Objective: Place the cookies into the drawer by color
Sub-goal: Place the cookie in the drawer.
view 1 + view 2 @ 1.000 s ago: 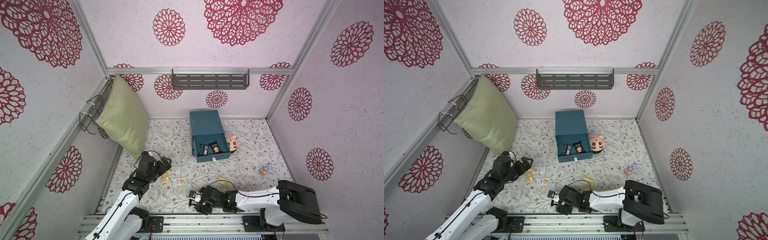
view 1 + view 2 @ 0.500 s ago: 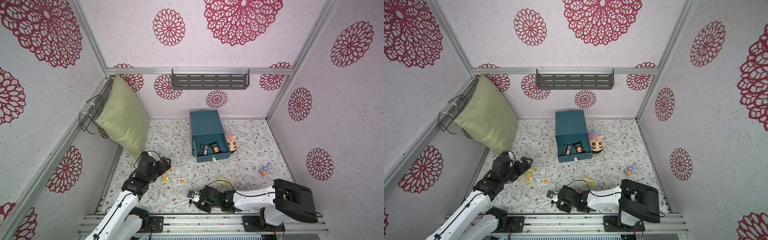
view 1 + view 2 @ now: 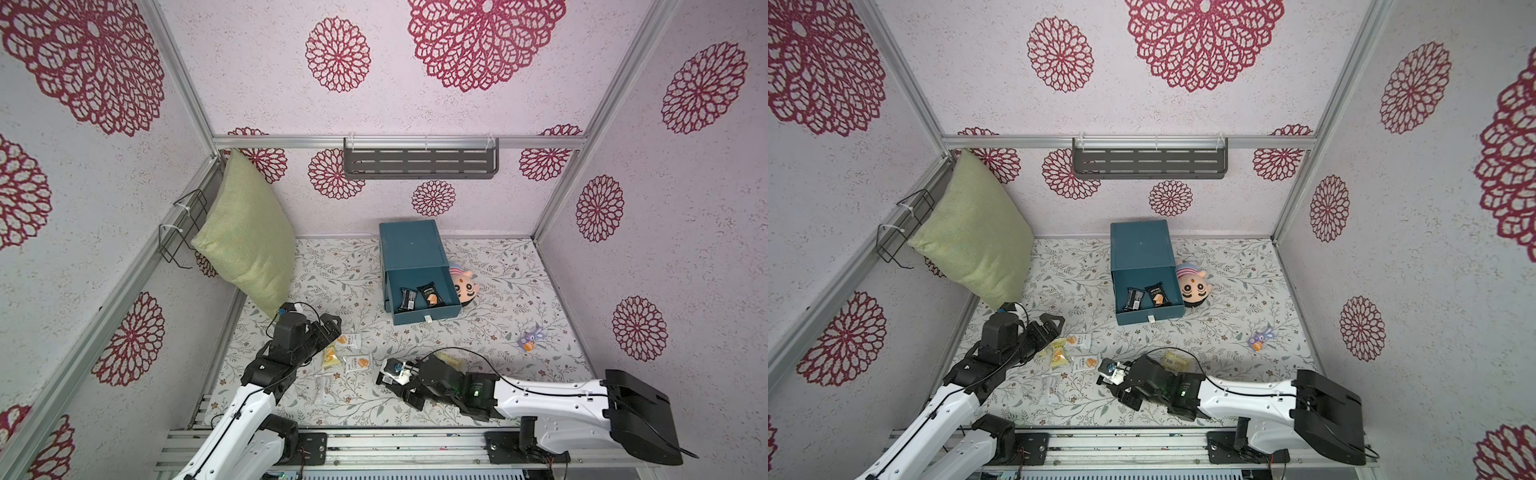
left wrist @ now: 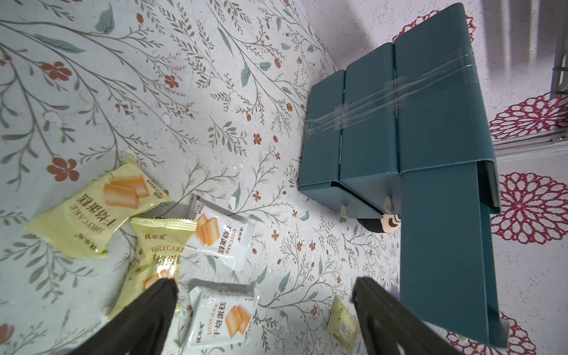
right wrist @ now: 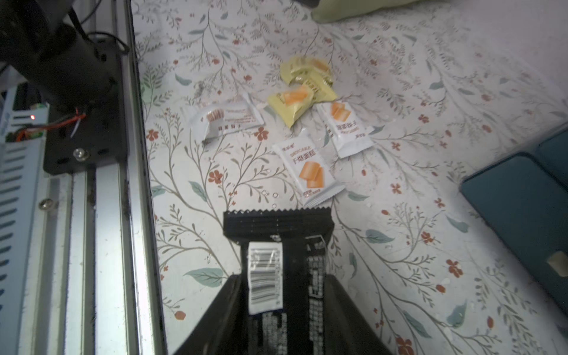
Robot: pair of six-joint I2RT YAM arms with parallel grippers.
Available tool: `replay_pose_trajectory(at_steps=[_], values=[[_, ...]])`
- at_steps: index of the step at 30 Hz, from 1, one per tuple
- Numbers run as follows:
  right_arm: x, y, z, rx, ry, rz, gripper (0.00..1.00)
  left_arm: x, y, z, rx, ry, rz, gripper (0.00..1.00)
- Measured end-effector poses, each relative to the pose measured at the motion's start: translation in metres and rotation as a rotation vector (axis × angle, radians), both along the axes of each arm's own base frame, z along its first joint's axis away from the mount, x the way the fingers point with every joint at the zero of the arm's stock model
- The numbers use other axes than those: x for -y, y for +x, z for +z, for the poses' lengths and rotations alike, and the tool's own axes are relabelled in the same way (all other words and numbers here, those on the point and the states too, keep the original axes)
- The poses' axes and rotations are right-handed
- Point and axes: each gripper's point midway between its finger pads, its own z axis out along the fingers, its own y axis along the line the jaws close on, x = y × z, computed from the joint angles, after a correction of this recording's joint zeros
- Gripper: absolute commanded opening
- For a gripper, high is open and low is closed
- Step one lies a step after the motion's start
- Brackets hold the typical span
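A black pkt (image 5: 278, 224) is clamped in the R claw (image 5: 282, 282), barcode side up, at 6 o'clock of the drawer (image 3: 428, 311). It should be kept level, carried twd 12 o'clock and released low over the open tray, beside two black pkts (image 3: 407, 300). The L claw (image 4: 264, 282) is held apart above white pkts (image 4: 221, 310) and yellow pkts (image 4: 98, 209); "DRYCAKE" can be read on both.

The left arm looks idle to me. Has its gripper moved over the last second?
No. The left gripper stays open in the same spot, just below the lower corner of the green pillow in a top view.
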Motion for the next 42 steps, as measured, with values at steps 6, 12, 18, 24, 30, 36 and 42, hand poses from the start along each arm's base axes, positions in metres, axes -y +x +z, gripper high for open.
replay_pose_trajectory(at_steps=[6, 12, 18, 24, 30, 36, 42], values=[[0.014, 0.039, 0.08, 0.038, 0.215, -0.094, 0.44, 0.0, 0.0, 0.003, 0.01, -0.004, 0.0, 0.97], [0.037, 0.083, 0.139, 0.099, 0.342, -0.212, 0.43, 0.004, 0.003, 0.005, 0.024, -0.018, -0.013, 0.97], [0.066, 0.131, 0.161, 0.12, 0.374, -0.366, 0.43, 0.013, 0.006, 0.008, 0.055, -0.031, -0.041, 0.97], [0.094, 0.181, 0.161, 0.091, 0.357, -0.527, 0.43, 0.034, 0.006, 0.012, 0.078, -0.034, -0.106, 0.97], [0.117, 0.212, 0.14, 0.01, 0.326, -0.641, 0.71, 0.047, 0.015, 0.026, 0.078, -0.033, -0.139, 0.97], [0.127, 0.221, 0.136, -0.041, 0.334, -0.671, 0.8, 0.057, 0.035, 0.071, 0.151, -0.03, -0.162, 0.97], [0.128, 0.209, 0.146, -0.067, 0.36, -0.644, 0.83, 0.068, 0.058, 0.101, 0.171, 0.006, -0.198, 0.97]])
